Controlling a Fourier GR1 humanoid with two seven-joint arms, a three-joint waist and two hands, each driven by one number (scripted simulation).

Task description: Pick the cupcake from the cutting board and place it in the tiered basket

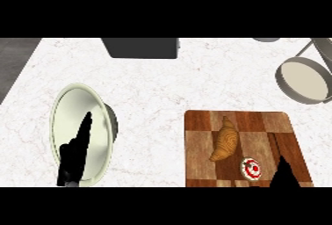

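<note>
A croissant (225, 143) lies just beside the cupcake (251, 168) on the cutting board (204, 171)

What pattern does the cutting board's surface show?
A checkered pattern of light and dark brown wood squares on the cutting board, in the head view.

No readable text, label, brand, number or sign on anything in view.

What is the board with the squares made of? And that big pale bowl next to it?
The cutting board looks like wood with a smooth finish: light and dark brown squares with grain lines. The bowl looks like glazed ceramic, pale cream with an even, slightly shiny rim, though it might be plastic.
</note>
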